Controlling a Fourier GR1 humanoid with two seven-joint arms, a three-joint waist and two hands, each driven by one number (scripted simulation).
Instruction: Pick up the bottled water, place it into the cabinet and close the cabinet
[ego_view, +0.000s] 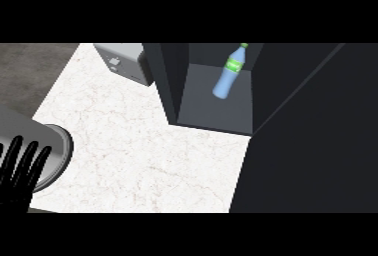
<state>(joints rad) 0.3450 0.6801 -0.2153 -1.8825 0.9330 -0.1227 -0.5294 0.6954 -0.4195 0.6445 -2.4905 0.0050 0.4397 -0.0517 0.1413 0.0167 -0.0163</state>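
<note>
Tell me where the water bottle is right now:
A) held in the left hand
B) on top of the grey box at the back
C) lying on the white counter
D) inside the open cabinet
D: the bottle leans inside the cabinet, whose front is open. The left hand, at the view's lower left, is open and holds nothing.

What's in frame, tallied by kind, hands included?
cabinet: 1, open
bottled water: 1, inside it
grey box: 1, left of the cabinet
left hand: 1, resting open at lower left
silver cylinder: 1, on the counter at left
total: 5
</note>
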